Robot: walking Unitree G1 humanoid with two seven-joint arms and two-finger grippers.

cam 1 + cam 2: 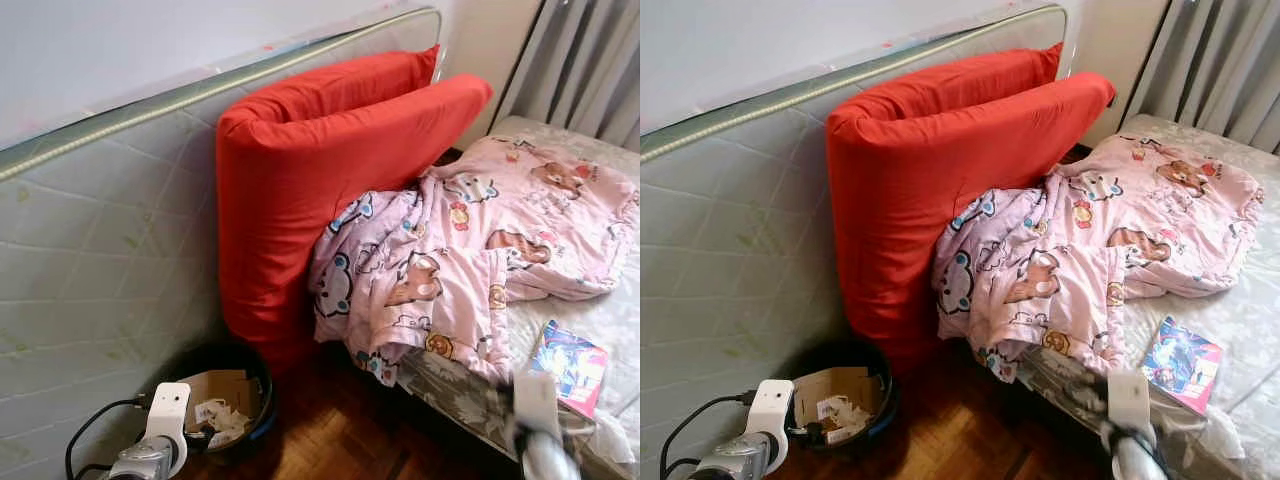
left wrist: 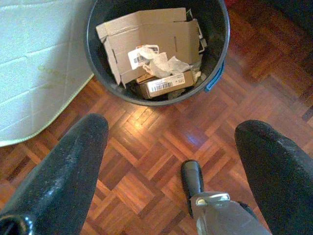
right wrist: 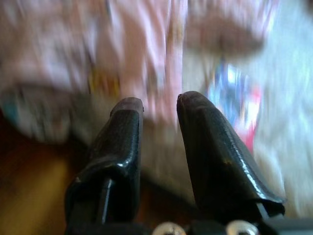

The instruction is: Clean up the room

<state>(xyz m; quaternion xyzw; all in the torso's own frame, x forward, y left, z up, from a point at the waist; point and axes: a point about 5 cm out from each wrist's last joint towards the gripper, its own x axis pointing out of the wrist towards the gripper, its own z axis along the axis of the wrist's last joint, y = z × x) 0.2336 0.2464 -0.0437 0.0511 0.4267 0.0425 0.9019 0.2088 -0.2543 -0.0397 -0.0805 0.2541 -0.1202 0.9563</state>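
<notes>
- 1 round black bin (image 2: 215, 58) on parquet floor (image 2: 146, 161), w/ flattened cardboard (image 2: 151, 39) & labelled scraps inside.
- 1 glossy booklet (image 1: 570, 365) on bed (image 1: 620, 310), 4 o'clock of 1 pink cartoon quilt (image 1: 470, 250).
- 1 red folded cushion (image 1: 300, 170) leans on quilted mattress (image 1: 100, 250).
- Left gripper (image 2: 171, 161) released, above floor nr bin.
- Right gripper (image 3: 159, 110) fingers nearly closed, empty, blurred, over bed edge.

bed (image 1: 600, 330) with pink cartoon blanket (image 1: 470, 255) and booklet (image 1: 570, 365); bin (image 2: 156, 51) on parquet floor (image 2: 161, 152)
</notes>
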